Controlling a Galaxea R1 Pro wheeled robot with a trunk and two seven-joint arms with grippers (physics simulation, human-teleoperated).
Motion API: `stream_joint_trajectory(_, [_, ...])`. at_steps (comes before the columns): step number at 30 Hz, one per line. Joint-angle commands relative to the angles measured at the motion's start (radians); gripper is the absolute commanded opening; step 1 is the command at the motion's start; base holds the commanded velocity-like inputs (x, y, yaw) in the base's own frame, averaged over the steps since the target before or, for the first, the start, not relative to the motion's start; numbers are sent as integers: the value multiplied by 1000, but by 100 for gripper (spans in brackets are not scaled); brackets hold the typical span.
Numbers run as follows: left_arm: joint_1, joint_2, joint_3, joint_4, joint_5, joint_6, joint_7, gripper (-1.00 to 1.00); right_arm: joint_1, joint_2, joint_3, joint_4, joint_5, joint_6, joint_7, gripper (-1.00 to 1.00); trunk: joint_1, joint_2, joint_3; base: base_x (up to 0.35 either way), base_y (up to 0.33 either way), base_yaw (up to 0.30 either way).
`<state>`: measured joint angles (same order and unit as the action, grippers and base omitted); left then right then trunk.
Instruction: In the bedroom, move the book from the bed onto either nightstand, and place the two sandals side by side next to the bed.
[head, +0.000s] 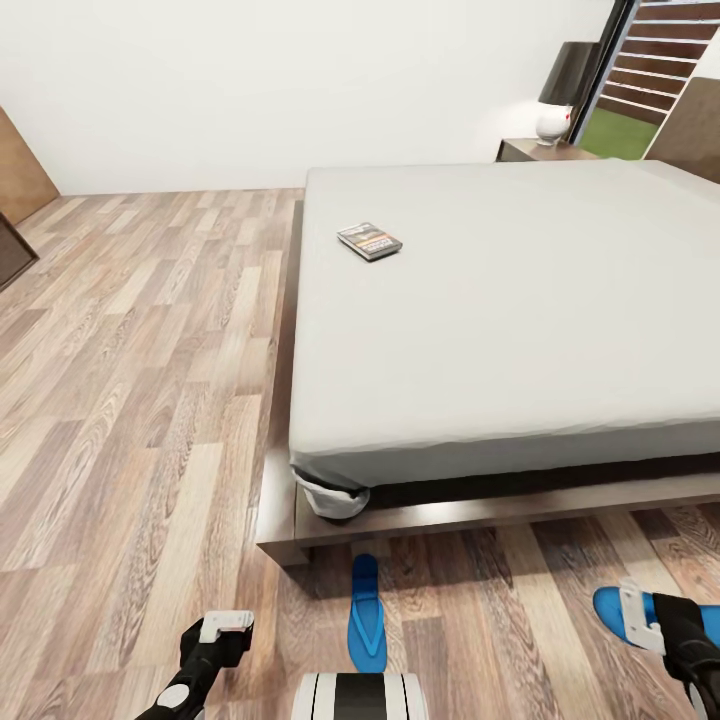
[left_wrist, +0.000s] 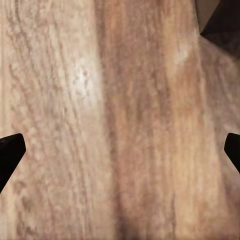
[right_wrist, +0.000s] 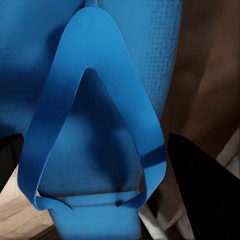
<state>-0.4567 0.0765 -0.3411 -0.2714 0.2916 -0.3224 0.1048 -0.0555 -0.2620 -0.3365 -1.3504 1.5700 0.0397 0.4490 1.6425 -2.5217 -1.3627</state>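
Right pincer (head: 640, 622) holding sandal (head: 612, 610), beside bed (head: 500, 300).

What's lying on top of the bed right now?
Only the book lies on the bed, flat on the grey mattress toward its left side. The rest of the mattress in view is bare; its far right part runs out of frame.

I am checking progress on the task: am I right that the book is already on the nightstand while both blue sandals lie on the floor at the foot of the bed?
Not quite. The book lies on the bed, on the pale grey mattress, not on the nightstand; the head view shows this. The rest is only half right: one sandal is on the floor by the bed frame, and the other sandal is held up in the right pincer.
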Motion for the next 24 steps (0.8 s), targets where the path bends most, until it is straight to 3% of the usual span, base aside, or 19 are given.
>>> stream_joint_trajectory(1, [0, 1, -9, 0, 7, -3, 6, 100, 0, -2, 1, -1, 12, 2, 5, -100, 0, 0, -1, 0, 0, 0])
stream_joint_trajectory(8, [0, 2, -9, 0, 7, -3, 6, 100, -1, -38, 11, 13, 105, 1, -14, -100, 0, 0, -1, 0, 0, 0])
stream_joint_trajectory(10, [0, 2, -8, 0, 7, -3, 6, 100, -1, -40, 14, 17, 166, 2, -42, -100, 0, 0, -1, 0, 0, 0])
stream_joint_trajectory(11, [0, 2, -8, 1, 7, -3, 6, 100, -1, -39, 15, 21, 222, 2, -60, -100, 0, 0, -1, 0, 0, 0])
stream_joint_trajectory(15, [0, 2, -7, 0, 7, -3, 6, 100, -1, -37, 17, 31, 348, 2, -81, -100, 0, 0, -1, 0, 0, 0])
stream_joint_trajectory(19, [0, 2, -7, 1, 7, -3, 6, 100, -1, -40, 16, 34, 398, 1, -88, -100, 0, 0, -1, 0, 0, 0])
stream_joint_trajectory(24, [0, 3, -7, 1, 7, -3, 6, 100, -1, -39, 17, 35, 418, 0, -91, -100, 0, 0, -1, 0, 0, 0])
